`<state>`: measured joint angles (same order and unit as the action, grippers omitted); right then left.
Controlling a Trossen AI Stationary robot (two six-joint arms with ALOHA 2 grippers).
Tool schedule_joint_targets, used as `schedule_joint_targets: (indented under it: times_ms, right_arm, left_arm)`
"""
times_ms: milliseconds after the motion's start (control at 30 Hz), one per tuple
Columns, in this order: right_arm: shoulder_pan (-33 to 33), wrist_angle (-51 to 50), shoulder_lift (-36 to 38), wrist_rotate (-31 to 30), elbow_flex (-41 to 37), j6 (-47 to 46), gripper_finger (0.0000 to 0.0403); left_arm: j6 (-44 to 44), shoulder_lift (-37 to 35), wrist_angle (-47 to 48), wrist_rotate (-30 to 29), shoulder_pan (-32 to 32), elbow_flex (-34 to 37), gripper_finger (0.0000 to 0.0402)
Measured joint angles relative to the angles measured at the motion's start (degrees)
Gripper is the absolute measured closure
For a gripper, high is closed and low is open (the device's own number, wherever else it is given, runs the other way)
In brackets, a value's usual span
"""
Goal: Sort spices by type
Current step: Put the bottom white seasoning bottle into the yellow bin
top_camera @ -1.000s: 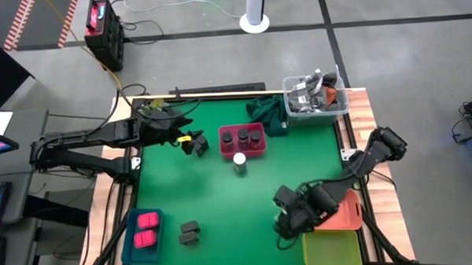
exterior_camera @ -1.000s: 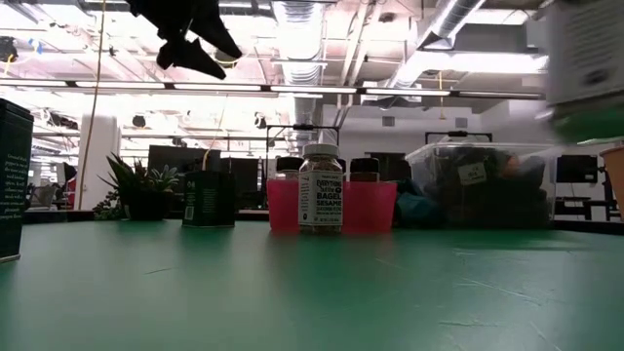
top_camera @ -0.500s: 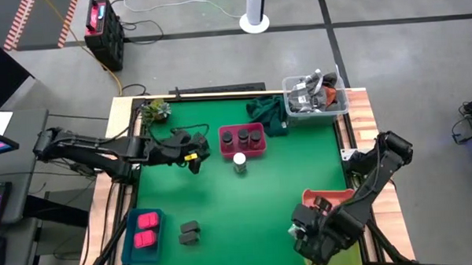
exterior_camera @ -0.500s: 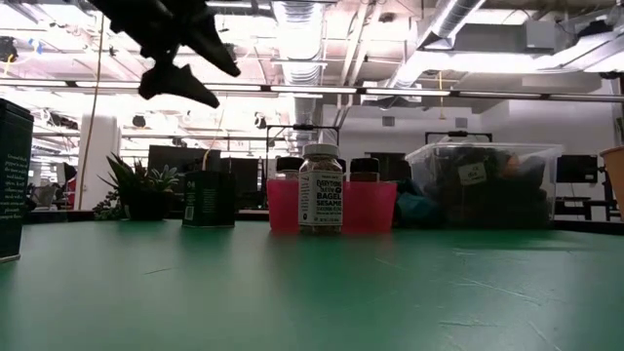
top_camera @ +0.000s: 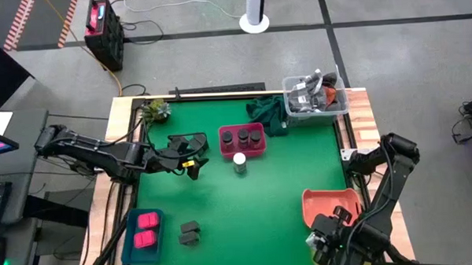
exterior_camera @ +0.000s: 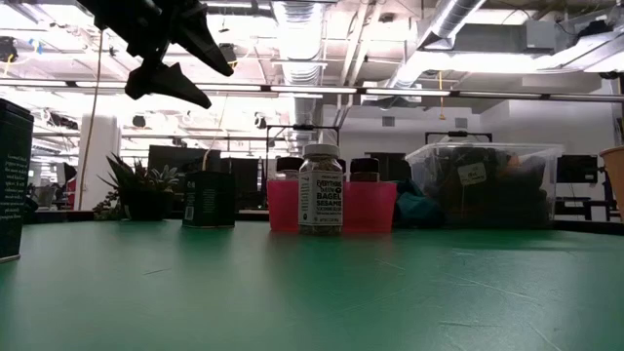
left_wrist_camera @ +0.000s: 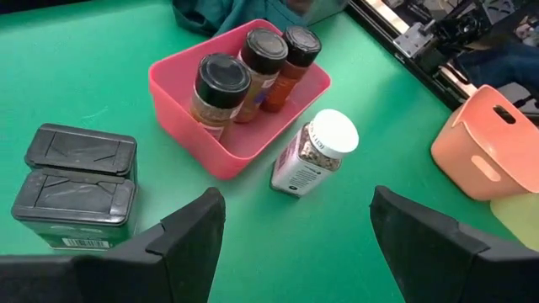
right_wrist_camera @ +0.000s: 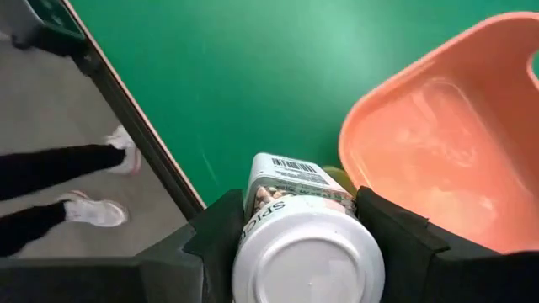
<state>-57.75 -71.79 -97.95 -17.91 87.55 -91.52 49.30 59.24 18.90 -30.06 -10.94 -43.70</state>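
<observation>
My right gripper [top_camera: 334, 243] hangs over the table's near right corner, beside the orange tray [top_camera: 329, 204], shut on a white-capped jar [right_wrist_camera: 307, 252]. My left gripper [left_wrist_camera: 295, 244] is open and empty above the table's left half, over two dark grey boxes [left_wrist_camera: 76, 181]. It shows high up in the low view [exterior_camera: 161, 49]. A second white-capped jar [top_camera: 239, 161] stands on its base by the pink tray [top_camera: 225, 151], which holds three dark brown jars [left_wrist_camera: 244, 71]. Pink packets [top_camera: 145, 228] lie in a blue tray, with more dark grey boxes [top_camera: 190, 232] beside it. My right gripper pinches the white-capped jar by the two sides of its body just below the cap [right_wrist_camera: 290, 189], one finger [right_wrist_camera: 210, 244] on each side. The fingers come from above, pointing down. The jar is lifted clear, with its cap toward the wrist and its base toward the table.
A clear tub of clutter [top_camera: 315, 98] and a dark green cloth [top_camera: 265, 112] sit at the far right, a small plant [top_camera: 155, 112] at the far left. A person's legs [right_wrist_camera: 59, 177] stand beyond the table's edge. Open green mat [top_camera: 247, 211] lies in the middle.
My right gripper has carried the white-capped jar toward the table's near edge, past the orange tray to the near right corner. My left gripper has moved from beside the plant toward the near edge, over the dark grey boxes by the pink tray.
</observation>
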Motion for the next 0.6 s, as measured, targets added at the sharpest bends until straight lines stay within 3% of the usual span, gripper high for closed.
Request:
schedule_joint_targets:
  times_ms: [400, 600]
  right_arm:
    - [-5.72, -6.75, 0.09, 4.27, 1.38, -8.47, 0.0175]
    - [-6.10, -0.99, 0.07, 4.32, -3.08, -10.98, 0.0175]
  left_arm:
    - [-0.52, 0.00, 0.04, -0.31, 0.02, 0.00, 0.0118]
    - [-0.44, 0.00, -0.19, -0.34, 0.02, 0.00, 0.0118]
